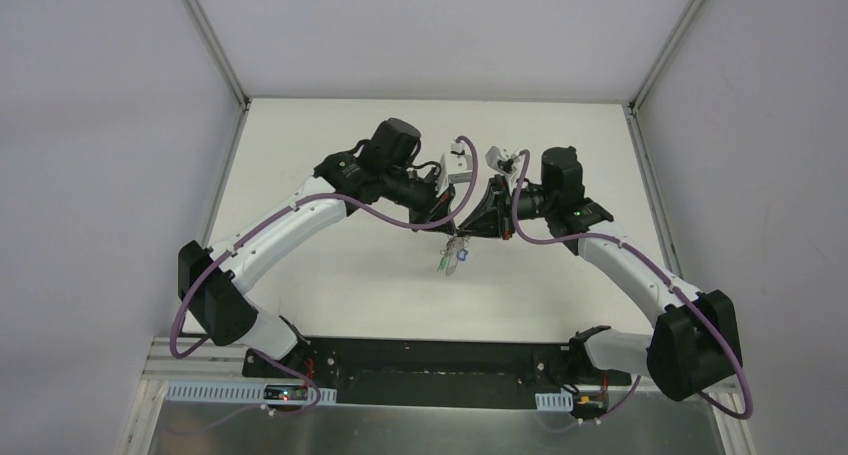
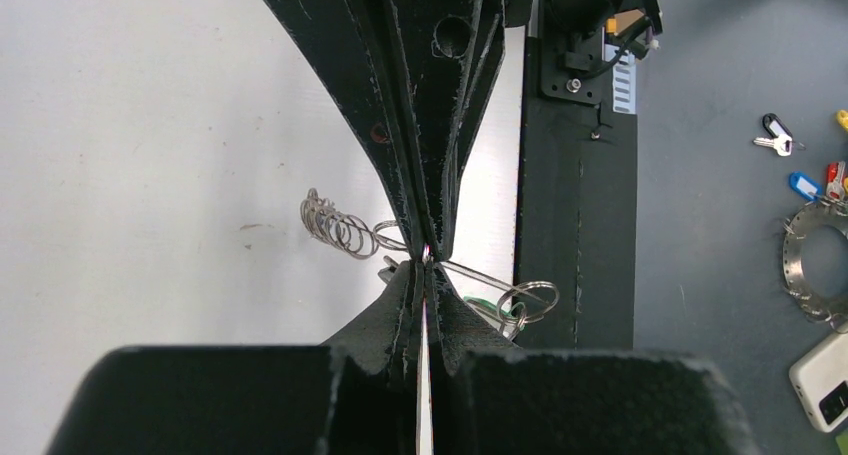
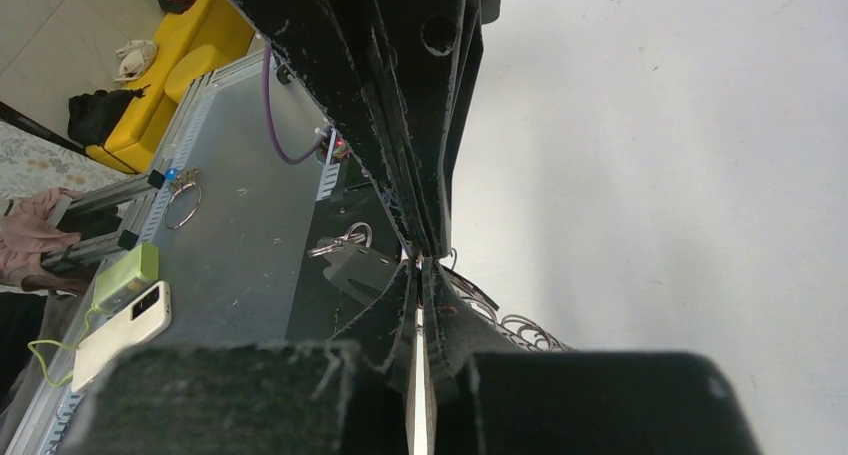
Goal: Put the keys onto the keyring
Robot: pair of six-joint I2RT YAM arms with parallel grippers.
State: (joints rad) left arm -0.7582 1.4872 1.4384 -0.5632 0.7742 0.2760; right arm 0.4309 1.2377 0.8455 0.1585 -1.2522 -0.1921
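Both grippers meet tip to tip above the table's middle. My left gripper [image 1: 458, 227] [image 2: 427, 270] is shut on the keyring's thin wire [image 2: 472, 273]. My right gripper [image 1: 473, 227] [image 3: 419, 267] is shut against it from the opposite side, pinching the same bunch where the chain of silvery rings [image 2: 335, 225] [image 3: 520, 327] joins. A split ring [image 2: 530, 298] hangs off the wire with a green key [image 2: 492, 310] behind it. From above, the green key [image 1: 441, 263] and a blue key [image 1: 460, 257] dangle below the fingertips. A black key [image 3: 352, 265] hangs beside the right fingers.
The black base plate [image 2: 575, 175] runs along the near table edge. Beyond it, off the table, lie spare keys [image 2: 775, 135], a metal flange ring [image 2: 815, 265] and a phone [image 3: 125, 325]. White walls close in the table [image 1: 330, 285] at left, right and back.
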